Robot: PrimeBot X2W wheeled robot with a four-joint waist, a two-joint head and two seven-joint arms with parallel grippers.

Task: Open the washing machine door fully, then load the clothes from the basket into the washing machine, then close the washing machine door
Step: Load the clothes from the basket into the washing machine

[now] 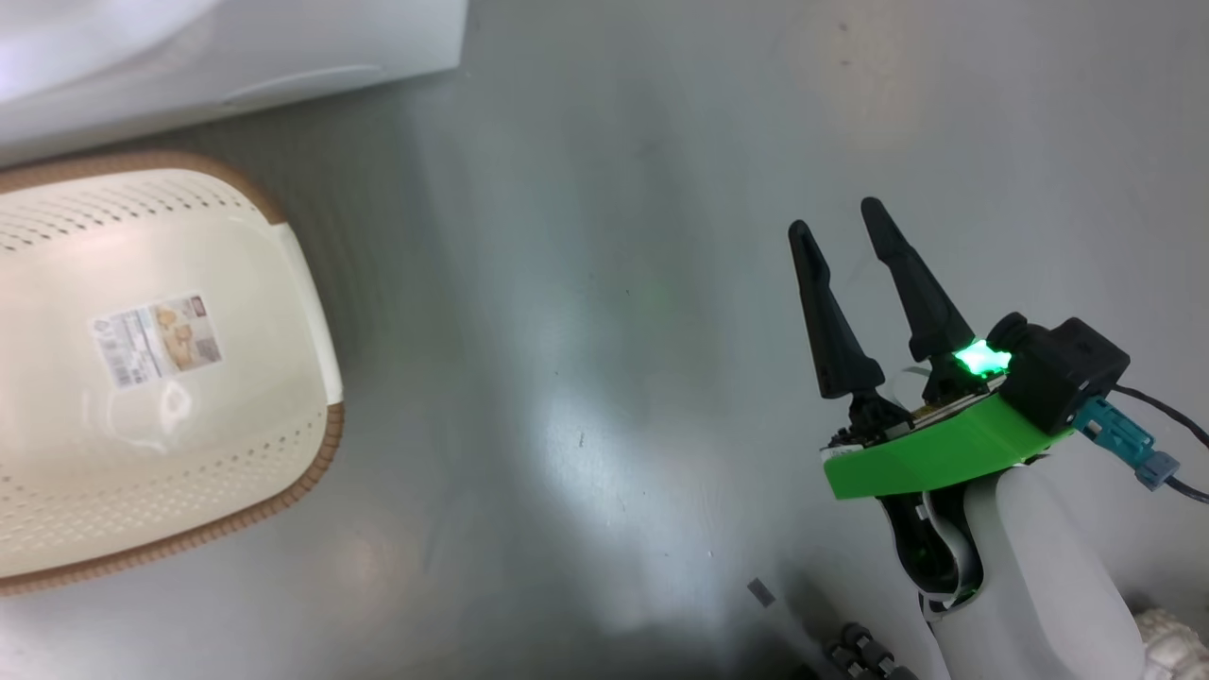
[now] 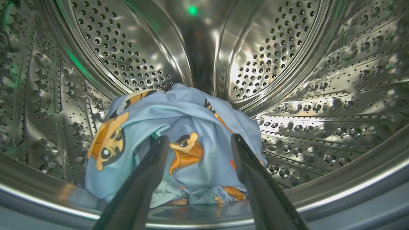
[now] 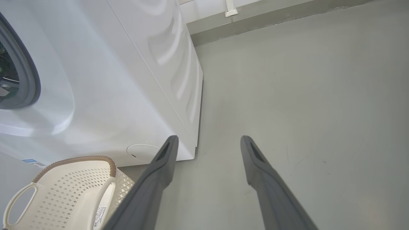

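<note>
The left end effector [image 2: 199,137] stands wide open, holding nothing, inside the steel drum [image 2: 319,95] with the clothes [image 2: 179,127] heaped just beyond its fingertips [image 2: 156,156], while the right end effector [image 1: 836,215], equally open and empty, hangs over the floor [image 1: 614,331], basket [image 1: 236,463] to its left, washing machine [image 3: 111,80] ahead-left.

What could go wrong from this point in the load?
The clothes lie heaped near the front lip of the drum, between the open fingers of the left gripper; backing out could snag and drag them. Fabric that near the lip might get pinched when the door shuts.
</note>
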